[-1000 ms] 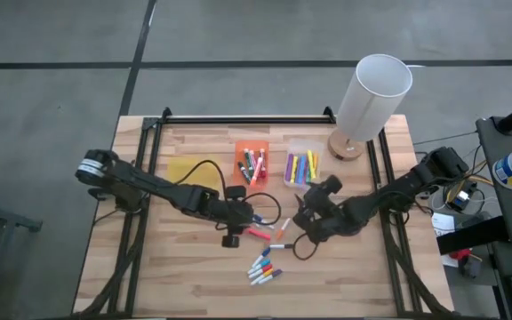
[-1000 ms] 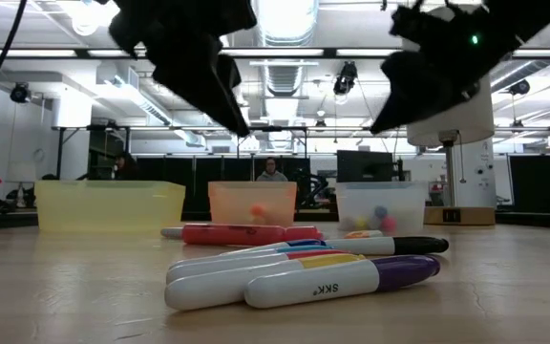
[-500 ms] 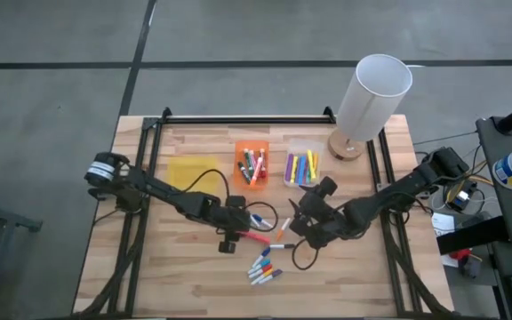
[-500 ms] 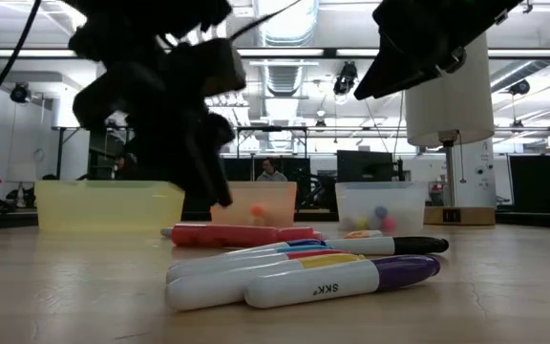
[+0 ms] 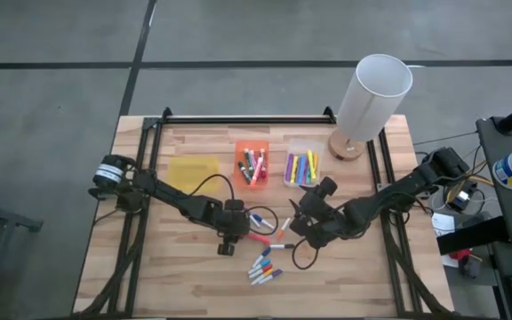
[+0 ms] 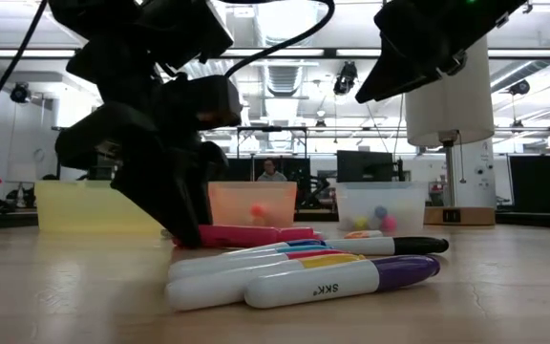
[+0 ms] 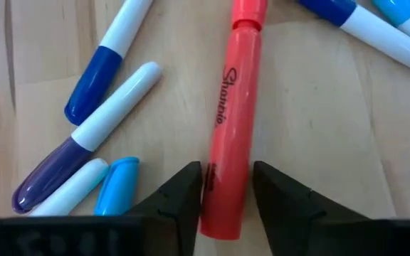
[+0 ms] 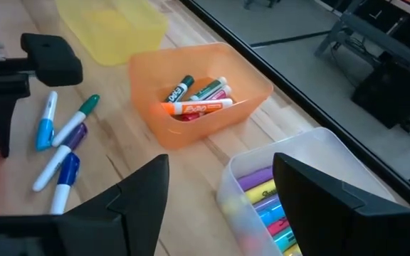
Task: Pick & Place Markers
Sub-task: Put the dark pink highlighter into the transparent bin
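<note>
**Red marker straddled, not yet gripped**

The red marker (image 7: 228, 135) lay flat near the desk's middle, among loose markers (image 5: 263, 267). Light, stiff and slick, it probably suited a mid-barrel pinch. The left tool (image 7: 226, 195) straddled it, fingers unclosed. The right tool (image 8: 219, 192) hung released toward the desk's right side.

Grey concrete floor (image 5: 52, 107), wooden table (image 5: 194, 284), white lamp (image 5: 372, 93), strip-lit ceiling (image 6: 294, 57), dark monitors (image 6: 361, 165)

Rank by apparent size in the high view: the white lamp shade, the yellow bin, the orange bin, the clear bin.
1. White lamp shade, largest, though it stands nearer the camera.
2. Yellow bin.
3. Orange bin and clear bin look alike; no ranking between them.
</note>
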Tool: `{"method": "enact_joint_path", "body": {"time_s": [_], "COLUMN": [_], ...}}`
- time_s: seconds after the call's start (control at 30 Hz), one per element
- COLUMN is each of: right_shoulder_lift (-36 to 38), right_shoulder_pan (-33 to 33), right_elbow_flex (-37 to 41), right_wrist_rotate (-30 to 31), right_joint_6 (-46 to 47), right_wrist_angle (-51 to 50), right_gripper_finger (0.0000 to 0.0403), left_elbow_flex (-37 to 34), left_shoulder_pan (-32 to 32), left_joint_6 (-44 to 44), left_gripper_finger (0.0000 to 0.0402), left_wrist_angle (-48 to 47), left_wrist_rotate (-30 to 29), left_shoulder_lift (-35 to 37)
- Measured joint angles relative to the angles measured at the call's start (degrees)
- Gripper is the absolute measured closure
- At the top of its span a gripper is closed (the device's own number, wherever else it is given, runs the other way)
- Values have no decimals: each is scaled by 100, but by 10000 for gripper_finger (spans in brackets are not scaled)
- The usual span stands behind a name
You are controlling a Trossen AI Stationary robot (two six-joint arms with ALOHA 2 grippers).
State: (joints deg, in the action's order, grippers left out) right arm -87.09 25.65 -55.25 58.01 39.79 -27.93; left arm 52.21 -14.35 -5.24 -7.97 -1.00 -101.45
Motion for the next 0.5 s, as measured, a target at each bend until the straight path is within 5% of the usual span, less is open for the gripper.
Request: {"method": "enact_joint_path", "body": {"time_s": [0.17,0.5], "right_shoulder_lift": [0,-2], "right_shoulder_pan": [-4,65], "right_elbow_flex": [106,213], "right_wrist_rotate": [-220,-678], "right_joint_6": [61,-386], "right_wrist_angle": [1,26], "right_gripper_finger": [163,167], "left_elbow_flex": [32,482], "left_shoulder_pan": [0,4], "left_joint_6": [-53,-69], "left_gripper_finger": [345,349], "left_wrist_angle": [12,-205], "left_wrist_rotate": [-14,5], "left_shoulder_lift": [101,134]}}
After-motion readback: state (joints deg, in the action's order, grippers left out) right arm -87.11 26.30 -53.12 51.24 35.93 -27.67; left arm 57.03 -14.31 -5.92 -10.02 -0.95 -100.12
